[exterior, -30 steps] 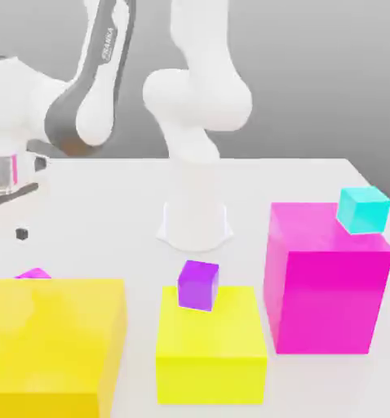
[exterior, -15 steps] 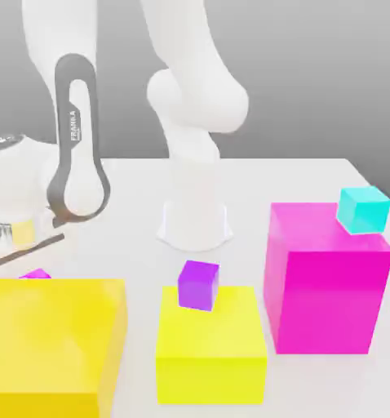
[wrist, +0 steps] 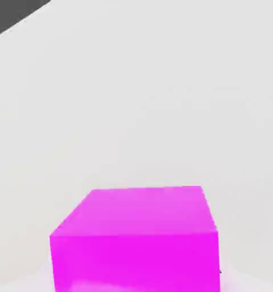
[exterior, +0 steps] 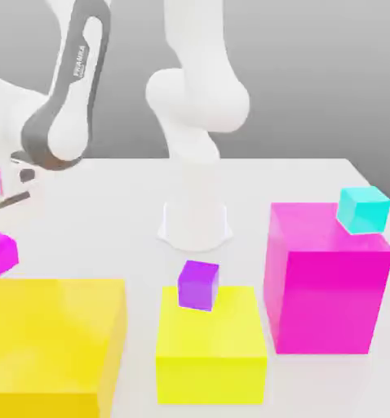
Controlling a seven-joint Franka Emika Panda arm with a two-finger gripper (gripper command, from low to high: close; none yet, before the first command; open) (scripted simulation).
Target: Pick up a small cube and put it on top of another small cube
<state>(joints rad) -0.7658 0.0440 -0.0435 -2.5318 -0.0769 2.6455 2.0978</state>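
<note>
The small cube [exterior: 0,253], bright magenta, hangs at the exterior view's far left, just above the table and behind the big yellow block [exterior: 51,343]. Directly over it I see part of my gripper's hand [exterior: 2,184] at the picture's edge. The hand view has the same small cube [wrist: 136,239] very close in front of the camera, with white table beyond it. It has risen with the hand, so my gripper is shut on it. A small purple cube [exterior: 198,284] sits on the medium yellow block [exterior: 210,347], and a small cyan cube [exterior: 364,209] sits on the large magenta block [exterior: 325,282].
The arm's white base [exterior: 195,222] stands on the table [exterior: 108,212] behind the blocks. The three big blocks line the front of the table. Open white surface lies between the base and the left side.
The hand came down at the left, its fingers closed, and the small magenta cube moved up and to the left from behind the big yellow block. The arm's upper links swung.
</note>
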